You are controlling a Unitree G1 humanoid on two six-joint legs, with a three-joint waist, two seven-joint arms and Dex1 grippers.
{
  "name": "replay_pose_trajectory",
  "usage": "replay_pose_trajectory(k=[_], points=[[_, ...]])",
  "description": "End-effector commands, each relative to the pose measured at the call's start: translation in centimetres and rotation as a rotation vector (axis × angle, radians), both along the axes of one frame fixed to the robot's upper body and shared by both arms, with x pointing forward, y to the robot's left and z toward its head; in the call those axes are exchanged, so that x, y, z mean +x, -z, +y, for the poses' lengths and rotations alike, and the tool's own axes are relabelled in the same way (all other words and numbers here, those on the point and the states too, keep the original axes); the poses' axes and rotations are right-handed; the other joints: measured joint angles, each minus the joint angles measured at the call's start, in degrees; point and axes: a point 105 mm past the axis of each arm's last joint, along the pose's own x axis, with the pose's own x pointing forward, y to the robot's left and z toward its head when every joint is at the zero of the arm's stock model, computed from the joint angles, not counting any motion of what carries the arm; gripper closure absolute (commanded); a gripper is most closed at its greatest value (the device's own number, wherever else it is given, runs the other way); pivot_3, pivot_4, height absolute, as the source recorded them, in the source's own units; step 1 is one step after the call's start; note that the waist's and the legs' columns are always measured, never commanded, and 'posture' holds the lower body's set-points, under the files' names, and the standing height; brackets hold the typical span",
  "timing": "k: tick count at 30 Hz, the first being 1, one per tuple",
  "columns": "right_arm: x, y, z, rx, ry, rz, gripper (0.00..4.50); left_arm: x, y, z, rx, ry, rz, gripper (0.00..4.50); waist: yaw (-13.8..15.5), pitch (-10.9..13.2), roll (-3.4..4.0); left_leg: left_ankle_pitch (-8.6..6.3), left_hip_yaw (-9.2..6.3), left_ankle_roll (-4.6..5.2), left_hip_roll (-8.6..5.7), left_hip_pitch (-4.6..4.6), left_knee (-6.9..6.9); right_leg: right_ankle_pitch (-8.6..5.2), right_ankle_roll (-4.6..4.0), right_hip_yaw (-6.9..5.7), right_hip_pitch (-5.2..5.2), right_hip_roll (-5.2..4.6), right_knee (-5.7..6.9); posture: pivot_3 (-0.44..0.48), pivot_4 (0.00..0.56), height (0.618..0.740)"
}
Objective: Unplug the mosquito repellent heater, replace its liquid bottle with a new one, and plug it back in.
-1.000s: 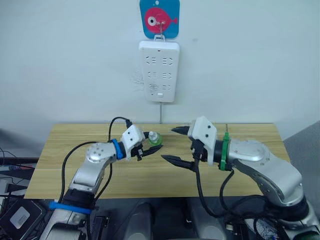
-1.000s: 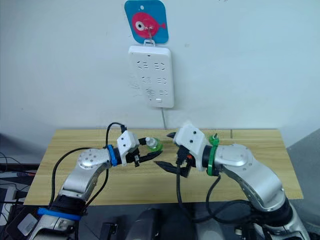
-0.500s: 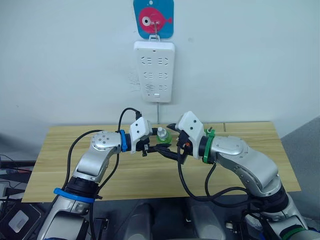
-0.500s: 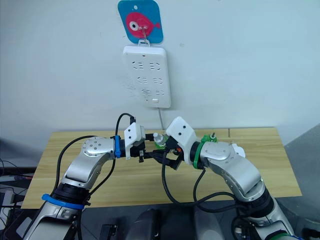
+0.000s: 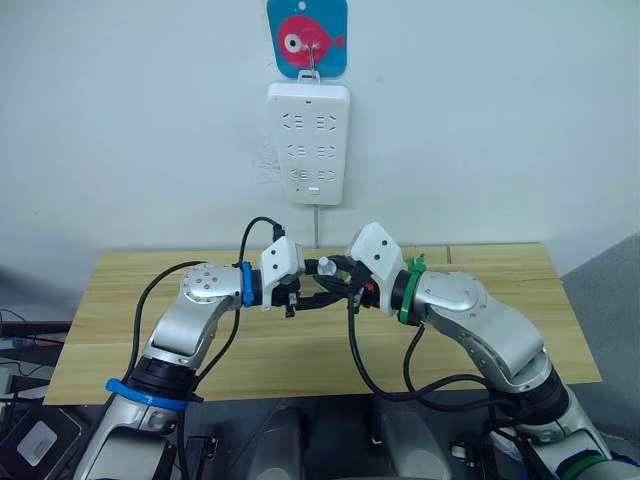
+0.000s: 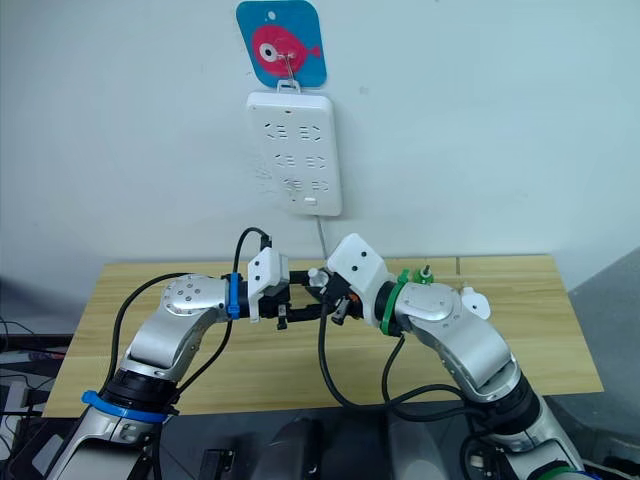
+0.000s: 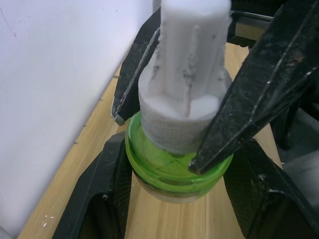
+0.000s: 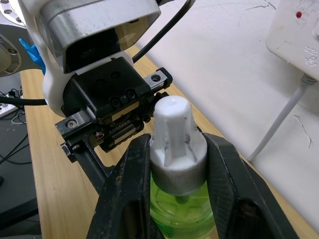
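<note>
Both grippers' jaws clench one green liquid bottle [image 8: 180,209] above the wooden table [image 5: 120,330], before a white wall [image 5: 130,130].

Both arms are bent at the elbow and brought in toward the middle in front of the chest, so that the left gripper [image 5: 305,297] and the right gripper [image 5: 338,287] are met nose to nose. The left gripper's black fingers [image 7: 107,194] are seen closed low on the green bottle [image 7: 172,169], while the right gripper's fingers [image 8: 127,199] are clamped on either side of its white cap [image 8: 174,144]. Both wrists are held roughly level, above the desk [image 5: 120,330].
</note>
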Motion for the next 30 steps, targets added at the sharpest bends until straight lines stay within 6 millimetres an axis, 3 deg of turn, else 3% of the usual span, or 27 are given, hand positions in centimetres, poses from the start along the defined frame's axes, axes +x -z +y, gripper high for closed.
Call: replay_pose_trajectory(k=[1,3,10,30], points=[[-0.3,-1.1,0.0,0.042,-0.005,-0.043,3.37,-1.0,-2.0,-0.5,-0.104,0.052,0.005,2.28,-0.02,0.0,0.0,0.0,0.0,0.0,0.0,0.0,0.0,0.0,0.0,0.0,0.0,0.0,0.0,-0.145,0.192,0.74],[-0.3,-1.4,-0.2,0.057,-0.001,-0.042,3.37,-0.8,-2.4,-0.2,-0.14,0.041,0.031,2.28,-0.04,-0.01,0.0,0.0,0.0,0.0,0.0,0.0,0.0,0.0,0.0,-0.01,0.0,0.0,0.01,-0.148,0.189,0.74],[-0.3,-1.9,-0.8,0.099,0.022,-0.028,3.37,0.0,-2.7,0.3,-0.176,-0.016,0.065,0.06,-0.05,-0.1,0.0,0.01,0.01,-0.02,-0.01,0.0,0.04,0.01,0.0,0.01,0.0,0.0,0.04,-0.148,0.189,0.74],[-0.7,-2.5,-1.0,0.154,0.031,0.017,3.37,-0.7,-1.7,-0.6,-0.144,0.046,0.085,0.02,-0.17,-1.1,0.01,0.01,0.05,0.0,-0.01,0.02,0.06,0.02,-0.01,0.05,0.0,0.0,0.09,-0.167,0.181,0.74]])
